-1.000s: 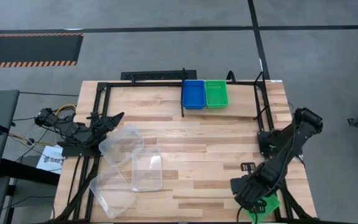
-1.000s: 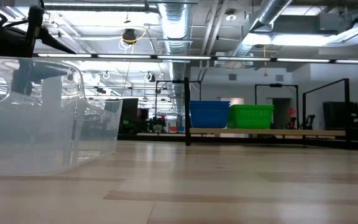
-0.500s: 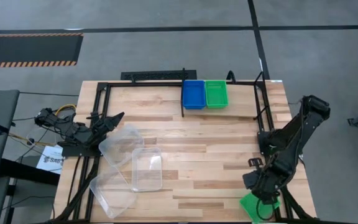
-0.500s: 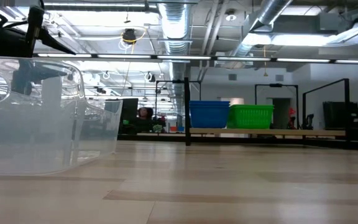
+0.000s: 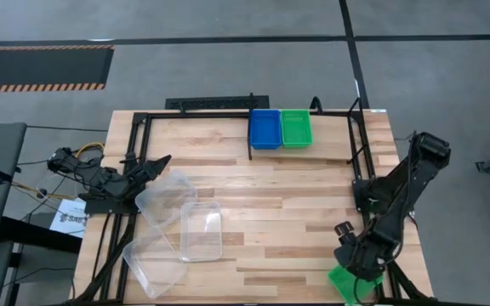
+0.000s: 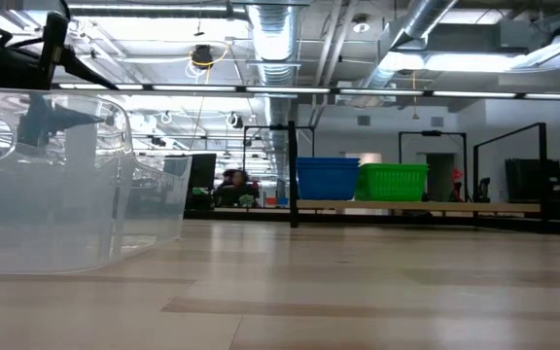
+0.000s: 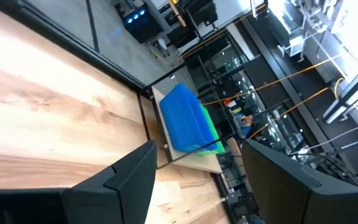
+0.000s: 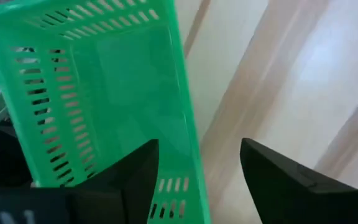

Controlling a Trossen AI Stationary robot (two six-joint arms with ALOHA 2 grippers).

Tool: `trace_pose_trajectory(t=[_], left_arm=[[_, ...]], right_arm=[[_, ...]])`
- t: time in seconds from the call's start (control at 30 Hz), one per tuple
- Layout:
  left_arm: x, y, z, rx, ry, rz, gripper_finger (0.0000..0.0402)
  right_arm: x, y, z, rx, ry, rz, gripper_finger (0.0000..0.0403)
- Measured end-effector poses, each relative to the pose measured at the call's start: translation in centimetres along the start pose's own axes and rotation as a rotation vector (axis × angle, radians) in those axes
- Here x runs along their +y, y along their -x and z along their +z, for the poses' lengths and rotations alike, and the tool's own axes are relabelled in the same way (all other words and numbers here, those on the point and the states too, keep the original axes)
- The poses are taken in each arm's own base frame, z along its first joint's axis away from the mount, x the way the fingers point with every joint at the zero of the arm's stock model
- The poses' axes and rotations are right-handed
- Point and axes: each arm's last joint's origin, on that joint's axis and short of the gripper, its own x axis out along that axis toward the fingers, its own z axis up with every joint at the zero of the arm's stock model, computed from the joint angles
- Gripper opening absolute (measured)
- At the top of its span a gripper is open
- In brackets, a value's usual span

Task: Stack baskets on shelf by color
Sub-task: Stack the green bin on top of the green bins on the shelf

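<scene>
Lower right of high view: right end effector (image 5: 357, 274) is hovering over a green basket (image 5: 344, 280) at the desk (image 5: 296, 195) edge, fingers spread around its wall, not closed. Lower left: three clear baskets (image 5: 201, 230) are lying clustered; left end effector (image 5: 156, 160) is waiting open beside them. Upper centre: blue basket (image 5: 264, 127) and second green basket (image 5: 296, 127) are sitting on the shelf (image 5: 330, 144).

My feed, overhead: left arm (image 5: 100, 183) matte black, chunky jointed links, yellow and white cables bunched at its base, far left of frame. Right arm (image 5: 398, 200) same black build, rounded joint housings, lower right of frame. Wrist feeds: left hand (image 7: 194, 180) and right hand (image 8: 197, 180) each two broad, flat, dark angular fingers, plain, no markings I can read.
</scene>
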Motion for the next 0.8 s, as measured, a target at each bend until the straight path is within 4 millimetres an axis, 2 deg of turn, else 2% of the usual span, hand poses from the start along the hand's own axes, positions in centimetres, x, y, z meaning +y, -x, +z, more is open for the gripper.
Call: trace_pose_trajectory(t=[0.17, 0.33, 0.43, 0.57, 0.6, 0.73, 0.8], left_arm=[[0.1, 0.0, 0.0, 0.003, 0.029, 0.009, 0.0224], [0.2, 0.0, 0.0, 0.002, 0.031, 0.009, 0.0224], [0.1, 0.0, 0.0, 0.003, 0.044, 0.009, 0.0224], [0.2, 0.0, 0.0, 0.003, 0.052, 0.009, 0.0224], [0.2, 0.0, 0.0, 0.003, 0.052, 0.009, 0.0224], [0.1, 0.0, -0.1, 0.021, 0.053, 0.004, 0.0224], [0.1, 0.0, -0.1, 0.036, 0.057, 0.000, 0.0224]], right_arm=[[-0.2, -1.1, 0.1, 0.006, 0.016, -0.061, 0.0235], [-0.1, -2.5, 0.4, 0.038, 0.052, -0.073, 0.0196], [-0.1, -2.8, 0.4, 0.063, 0.050, -0.074, 0.0144], [-0.6, -2.5, 0.6, 0.071, 0.026, -0.050, 0.0030], [-0.8, -2.3, 0.8, 0.068, 0.012, -0.042, 0.0018], [-2.0, -1.8, 1.5, 0.054, -0.056, -0.027, 0.0025], [-2.9, -1.2, 1.9, 0.035, -0.095, -0.024, 0.0016]])
